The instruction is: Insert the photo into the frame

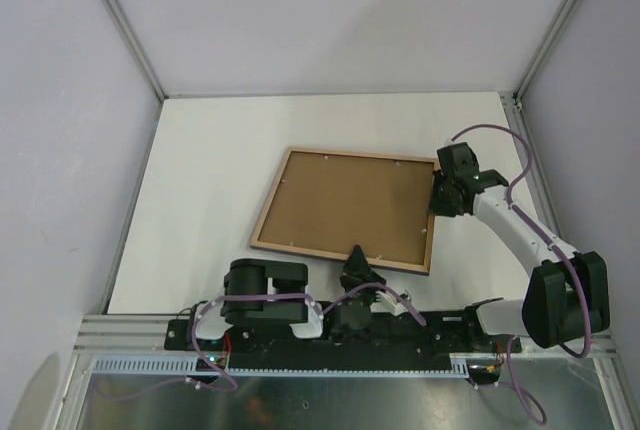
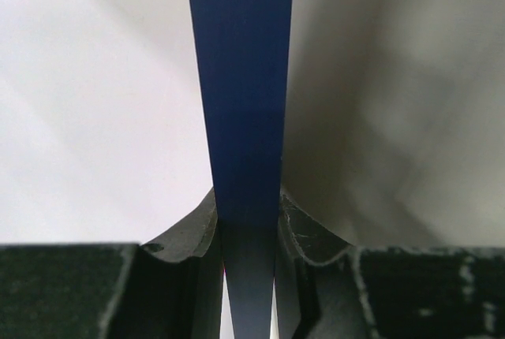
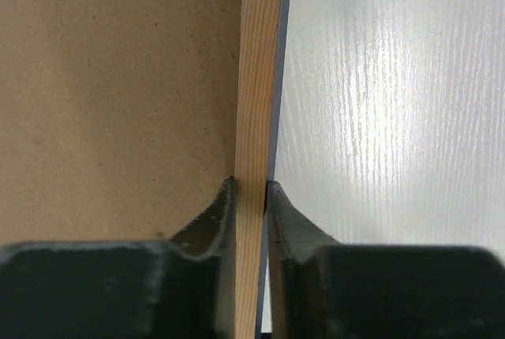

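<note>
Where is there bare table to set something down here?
Bare white table lies left of the frame, up to the left wall, and in a band between the frame's far edge and the back wall. Tight: the near edge, where the left gripper grips the frame, and the right side at the right gripper.

The frame (image 1: pixel 360 155) was held above the table's (image 1: pixel 220 170) middle, a board (image 1: pixel 345 208) inside it, the left gripper (image 1: pixel 357 258) at its near edge, the right gripper (image 1: pixel 438 195) at its right edge.
</note>
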Controlling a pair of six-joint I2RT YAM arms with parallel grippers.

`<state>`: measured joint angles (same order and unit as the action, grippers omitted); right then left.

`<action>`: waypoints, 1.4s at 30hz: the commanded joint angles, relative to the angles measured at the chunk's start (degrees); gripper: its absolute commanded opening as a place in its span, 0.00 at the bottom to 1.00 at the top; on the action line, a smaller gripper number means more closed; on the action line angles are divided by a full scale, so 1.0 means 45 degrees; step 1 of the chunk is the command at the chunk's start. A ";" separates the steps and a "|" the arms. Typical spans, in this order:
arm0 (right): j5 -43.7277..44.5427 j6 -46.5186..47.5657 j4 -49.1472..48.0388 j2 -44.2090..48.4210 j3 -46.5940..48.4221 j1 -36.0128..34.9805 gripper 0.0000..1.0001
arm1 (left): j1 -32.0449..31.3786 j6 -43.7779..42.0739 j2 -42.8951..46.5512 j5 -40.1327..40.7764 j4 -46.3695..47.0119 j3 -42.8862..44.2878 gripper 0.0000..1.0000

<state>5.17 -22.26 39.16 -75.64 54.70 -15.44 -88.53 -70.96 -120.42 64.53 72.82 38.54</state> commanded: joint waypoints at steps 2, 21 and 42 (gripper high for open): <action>-0.0624 0.0051 0.0054 0.1010 0.1039 0.0035 0.34 | 0.0303 -0.0888 0.1054 0.0139 0.4142 0.0383 0.00; 0.0560 -0.0697 0.0477 0.4895 0.2839 0.1341 0.62 | 0.2394 0.4432 0.6019 -0.2234 -0.9039 0.3798 0.00; 0.2452 -0.1427 0.0519 0.6564 0.3875 0.1702 0.64 | 0.5319 0.5630 0.6460 -0.4556 -1.3381 1.0263 0.00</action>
<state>13.89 -27.40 42.54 -46.09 70.24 -8.05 -65.82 -43.57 -95.55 44.16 7.70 75.35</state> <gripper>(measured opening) 0.635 0.286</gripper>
